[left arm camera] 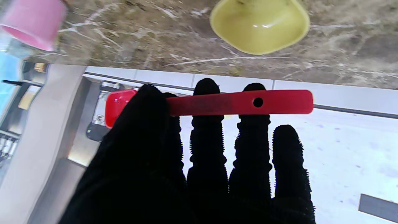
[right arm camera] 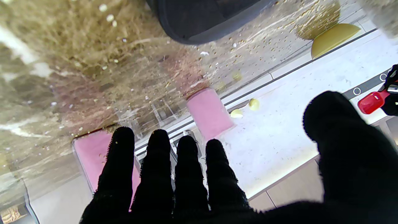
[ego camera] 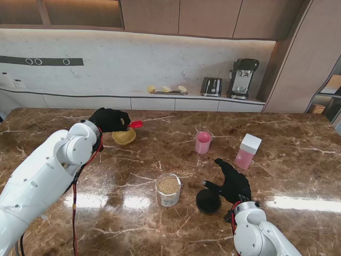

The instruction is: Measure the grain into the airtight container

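1. Currently the left hand (ego camera: 108, 119) pinches a red scoop (left arm camera: 214, 104) by its flat handle, thumb over fingers, just above the yellow bowl (ego camera: 123, 137).
2. Nearer to me than the bowl, and to its right, stands the clear airtight container (ego camera: 168, 189), lid off, already holding some grain.
3. Beside the container, the right hand (ego camera: 232, 182) is spread wide and holds nothing; the black lid (ego camera: 208, 201) lies at its fingertips.
4. Risk: the grip on the thin handle looks shallow, so the scoop could twist on the way to the container.
5. Risk: the container is unbraced, so a bump from the scoop could tip it.
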You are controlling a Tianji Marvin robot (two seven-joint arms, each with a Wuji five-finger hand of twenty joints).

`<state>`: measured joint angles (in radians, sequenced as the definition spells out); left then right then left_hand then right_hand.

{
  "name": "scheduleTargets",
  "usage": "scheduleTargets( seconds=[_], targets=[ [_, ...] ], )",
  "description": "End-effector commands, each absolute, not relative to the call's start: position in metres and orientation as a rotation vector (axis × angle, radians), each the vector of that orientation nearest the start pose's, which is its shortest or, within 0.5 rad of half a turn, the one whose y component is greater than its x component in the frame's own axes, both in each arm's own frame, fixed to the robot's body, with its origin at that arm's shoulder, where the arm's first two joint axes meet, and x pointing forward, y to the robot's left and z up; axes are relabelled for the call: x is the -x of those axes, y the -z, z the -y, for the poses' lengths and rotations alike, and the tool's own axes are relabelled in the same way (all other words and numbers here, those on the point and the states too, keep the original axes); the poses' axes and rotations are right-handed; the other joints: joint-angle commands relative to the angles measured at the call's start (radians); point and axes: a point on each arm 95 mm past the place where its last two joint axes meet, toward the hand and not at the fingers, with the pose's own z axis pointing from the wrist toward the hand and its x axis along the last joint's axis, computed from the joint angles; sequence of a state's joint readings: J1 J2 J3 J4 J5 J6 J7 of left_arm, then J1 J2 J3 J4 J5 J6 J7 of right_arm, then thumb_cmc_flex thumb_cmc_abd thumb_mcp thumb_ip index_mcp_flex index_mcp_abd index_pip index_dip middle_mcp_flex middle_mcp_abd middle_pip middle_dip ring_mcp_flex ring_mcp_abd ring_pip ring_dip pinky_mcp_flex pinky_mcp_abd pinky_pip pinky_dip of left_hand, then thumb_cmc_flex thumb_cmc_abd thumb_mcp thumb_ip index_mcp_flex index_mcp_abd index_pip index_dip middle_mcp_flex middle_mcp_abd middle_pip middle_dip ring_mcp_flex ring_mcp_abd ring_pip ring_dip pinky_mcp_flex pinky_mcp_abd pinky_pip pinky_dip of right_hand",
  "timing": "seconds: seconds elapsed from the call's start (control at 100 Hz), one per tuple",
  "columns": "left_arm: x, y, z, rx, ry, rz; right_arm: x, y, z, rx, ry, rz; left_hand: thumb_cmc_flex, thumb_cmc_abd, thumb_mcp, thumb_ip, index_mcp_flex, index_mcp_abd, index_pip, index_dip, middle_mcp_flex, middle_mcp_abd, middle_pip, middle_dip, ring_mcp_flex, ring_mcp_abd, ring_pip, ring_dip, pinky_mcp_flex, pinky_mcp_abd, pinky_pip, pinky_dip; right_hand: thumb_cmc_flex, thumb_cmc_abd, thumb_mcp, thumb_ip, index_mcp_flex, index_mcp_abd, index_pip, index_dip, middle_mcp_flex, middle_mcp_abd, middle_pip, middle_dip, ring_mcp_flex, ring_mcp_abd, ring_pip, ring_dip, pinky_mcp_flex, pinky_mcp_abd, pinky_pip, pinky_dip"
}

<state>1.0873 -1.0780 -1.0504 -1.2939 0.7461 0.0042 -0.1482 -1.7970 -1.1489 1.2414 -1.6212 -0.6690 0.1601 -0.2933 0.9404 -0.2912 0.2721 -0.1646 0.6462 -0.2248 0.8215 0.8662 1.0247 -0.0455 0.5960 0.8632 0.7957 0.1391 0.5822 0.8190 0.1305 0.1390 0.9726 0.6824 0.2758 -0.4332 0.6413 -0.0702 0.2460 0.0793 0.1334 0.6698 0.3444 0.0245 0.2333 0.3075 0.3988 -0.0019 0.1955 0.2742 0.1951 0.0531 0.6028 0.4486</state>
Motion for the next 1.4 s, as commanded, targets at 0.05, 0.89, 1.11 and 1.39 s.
scheduleTargets(
  seconds=[0.05,0.89,1.11,1.39],
  targets=[
    [-0.506,0.269,-0.01,1.341,1.504,-1.528,-0.331,0.38,0.016,-1.654,-1.513,-1.042,0.091,0.057,0.007,0.026,0.01,-0.137,0.038,0.009,-0.016,-0.006,0.018,0.046,0.08,0.033,0.03,0.005,0.031,0.042,0.052,0.021,0.028,-0.005,-0.015,0.04,0.052,-0.023,0.021,0.006,0.077,-0.011,0.023,0.024,0.077,-0.004,0.022,0.022,0.042,-0.044,0.006,-0.003],
    [-0.431,0.291,0.005,1.555,1.716,-1.619,-0.332,0.36,0.002,-1.637,-1.549,-1.009,0.164,0.088,-0.087,0.053,0.027,-0.009,0.086,-0.164,-0.238,0.044,-0.002,0.315,0.05,0.078,0.245,0.252,0.106,0.143,0.092,-0.015,0.04,-0.015,-0.014,0.039,0.088,-0.033,0.065,-0.04,0.128,-0.018,0.042,0.016,0.142,-0.011,0.039,0.018,0.079,-0.055,0.078,-0.089],
    [-0.433,0.292,0.01,1.605,1.71,-1.64,-0.33,0.361,0.0,-1.655,-1.554,-0.992,0.288,0.165,-0.295,0.084,-0.003,-0.04,0.064,0.004,-0.306,0.064,-0.163,-0.119,-0.057,0.068,-0.074,-0.07,0.105,0.102,0.058,-0.032,0.034,-0.003,-0.016,0.04,0.084,-0.035,0.063,-0.047,0.126,-0.019,0.037,0.015,0.135,-0.008,0.034,0.017,0.073,-0.05,0.079,-0.099],
    [-0.436,0.296,0.02,1.637,1.71,-1.659,-0.328,0.364,0.003,-1.674,-1.558,-0.965,0.314,0.185,-0.317,0.069,-0.066,-0.099,0.114,0.104,-0.019,0.064,-0.076,-0.351,0.137,0.042,-0.059,-0.172,0.077,0.114,0.084,-0.054,0.032,0.009,-0.019,0.042,0.085,-0.036,0.064,-0.052,0.133,-0.017,0.036,0.016,0.137,-0.004,0.034,0.019,0.072,-0.043,0.085,-0.102]
  ],
)
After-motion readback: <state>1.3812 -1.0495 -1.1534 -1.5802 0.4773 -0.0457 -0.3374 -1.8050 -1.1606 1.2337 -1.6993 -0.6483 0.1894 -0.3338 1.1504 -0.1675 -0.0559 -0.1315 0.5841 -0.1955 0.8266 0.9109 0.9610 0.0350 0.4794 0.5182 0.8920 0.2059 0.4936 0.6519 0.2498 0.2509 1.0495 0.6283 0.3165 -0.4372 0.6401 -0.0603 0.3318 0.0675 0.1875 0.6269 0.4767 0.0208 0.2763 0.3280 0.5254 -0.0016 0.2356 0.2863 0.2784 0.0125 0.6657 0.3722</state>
